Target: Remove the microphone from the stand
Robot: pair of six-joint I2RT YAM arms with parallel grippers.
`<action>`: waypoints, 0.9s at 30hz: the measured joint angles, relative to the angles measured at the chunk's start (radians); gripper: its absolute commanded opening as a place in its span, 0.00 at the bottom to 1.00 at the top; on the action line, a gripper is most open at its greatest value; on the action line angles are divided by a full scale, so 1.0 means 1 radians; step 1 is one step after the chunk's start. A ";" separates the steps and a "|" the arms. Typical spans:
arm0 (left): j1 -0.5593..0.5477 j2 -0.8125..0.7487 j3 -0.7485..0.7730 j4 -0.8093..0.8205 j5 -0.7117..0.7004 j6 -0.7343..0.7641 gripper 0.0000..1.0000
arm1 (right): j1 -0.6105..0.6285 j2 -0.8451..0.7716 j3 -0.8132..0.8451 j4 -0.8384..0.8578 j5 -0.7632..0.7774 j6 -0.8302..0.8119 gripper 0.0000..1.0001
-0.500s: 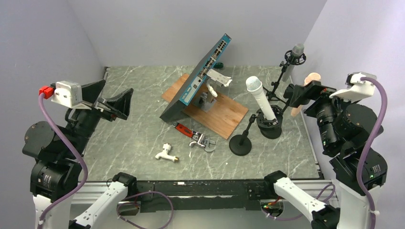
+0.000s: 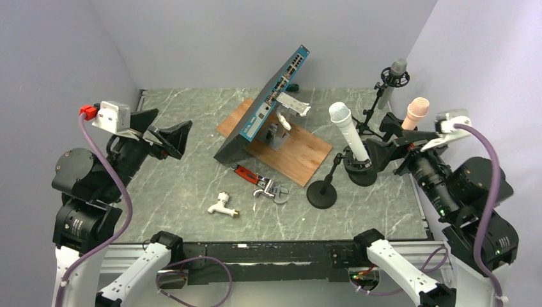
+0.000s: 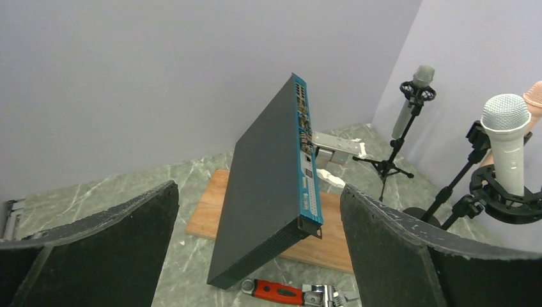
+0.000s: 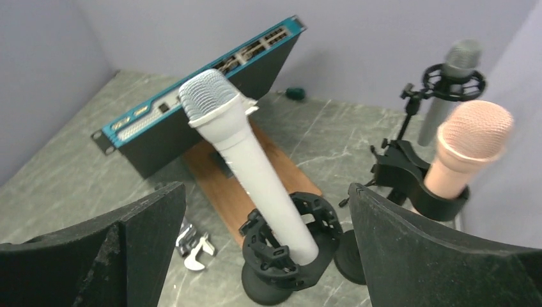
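The white microphone (image 2: 350,134) sat tilted in its stand (image 2: 359,171) at the right of the tabletop (image 2: 179,192), with the right gripper (image 2: 387,151) near it, jaws wide apart, so I'd clamp mid-body and pull along the tilt.

Left arm (image 2: 83,173) at frame left, elbow raised, left gripper (image 2: 171,125) jaws wide apart, pointing right. Right arm (image 2: 460,185) at frame right, elbow raised, right gripper (image 2: 378,135) jaws wide apart, pointing left.
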 measured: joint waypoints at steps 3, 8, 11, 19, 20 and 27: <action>0.000 0.006 0.000 0.000 0.023 -0.007 0.99 | -0.001 0.029 -0.008 -0.013 -0.097 -0.037 1.00; 0.000 0.011 0.000 0.000 0.056 -0.008 0.99 | -0.001 0.044 -0.060 -0.043 -0.196 -0.100 1.00; 0.000 0.016 0.000 0.000 0.069 -0.008 0.99 | -0.001 0.044 -0.083 -0.045 -0.222 -0.126 0.99; 0.001 0.038 -0.021 0.002 0.136 -0.010 0.99 | -0.001 0.045 -0.183 0.011 -0.224 -0.164 0.97; 0.001 0.044 -0.021 0.002 0.149 -0.010 0.99 | -0.001 0.047 -0.198 0.027 -0.215 -0.166 0.97; 0.001 0.069 -0.021 0.000 0.211 -0.007 0.99 | -0.001 0.047 -0.324 0.185 -0.140 -0.170 0.85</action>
